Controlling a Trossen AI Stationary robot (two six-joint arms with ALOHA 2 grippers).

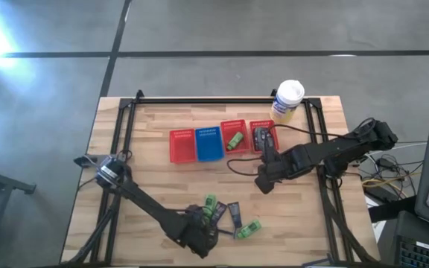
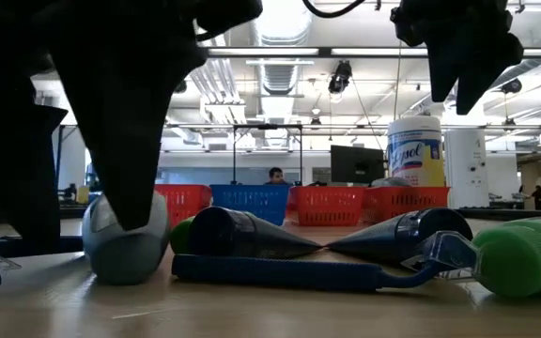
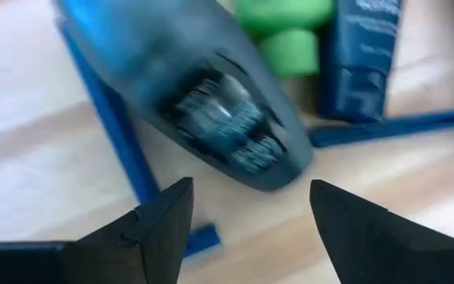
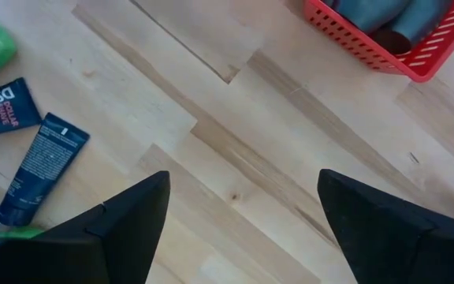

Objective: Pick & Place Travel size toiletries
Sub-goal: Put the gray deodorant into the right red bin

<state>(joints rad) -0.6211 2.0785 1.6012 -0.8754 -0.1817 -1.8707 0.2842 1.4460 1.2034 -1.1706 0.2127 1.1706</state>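
Left claw (image 3: 243,225): fingers apart, low over the pile at 6 o'clock of the table, straddling a grey bottle (image 3: 211,102).
Right claw (image 4: 243,229): fingers apart, empty, above bare wood just in front of the 1 o'clock red basket (image 1: 264,136).
Toiletries: pile (image 1: 226,217) near the front edge; green bottles (image 3: 288,35), dark tubes (image 4: 42,166), thin blue razor (image 2: 299,272) all touching or just beside each other.
Handling: probably light, smooth, rounded plastic, likely to roll or slip; best pinched across the bottle's middle.
Tubes: soft and flat; likely better taken by the edges.
Edges: front table edge close behind the pile.
Room: open wood between pile and baskets; yellow canister (image 1: 287,100) at 1 o'clock, well clear.
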